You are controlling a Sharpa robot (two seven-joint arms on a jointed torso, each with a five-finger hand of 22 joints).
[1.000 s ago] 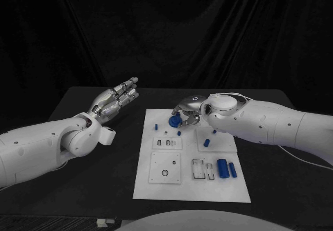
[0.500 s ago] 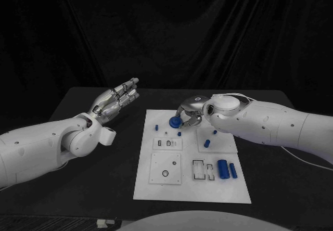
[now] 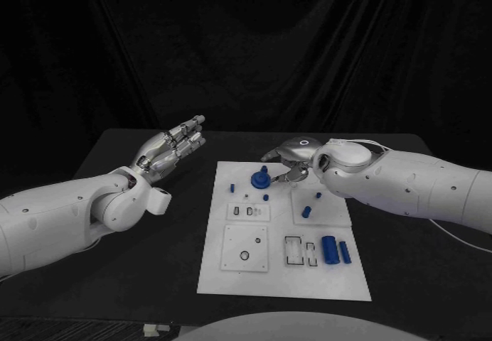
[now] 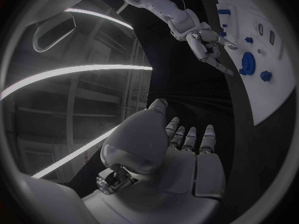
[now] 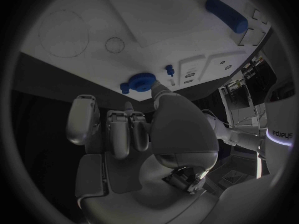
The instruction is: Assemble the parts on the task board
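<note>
A robot's right hand (image 3: 290, 158) hovers at the far edge of the white task board (image 3: 282, 280), its fingers apart and holding nothing. Just beside its fingertips a round blue disc-shaped part (image 3: 260, 181) rests on the board, in its far corner nearest the left arm; the right wrist view shows the same disc (image 5: 141, 81) lying free of the fingers, with a small blue peg (image 5: 169, 70) close by. The left hand (image 3: 171, 148) is raised over the black table (image 3: 143, 284), well apart from the board on its left-arm side, fingers straight and spread, empty.

Toward the near end of the board a large blue cylinder (image 3: 329, 249) and a slimmer blue pin (image 3: 343, 251) lie side by side next to rectangular slots, unplaced.

The step in hand looks like seating or releasing the disc. Doing it well likely means checking that the disc lies flat in its recess before the hand moves off, lifting straight up so the fingertips do not drag it sideways, and keeping clear of the small pegs standing nearby.
</note>
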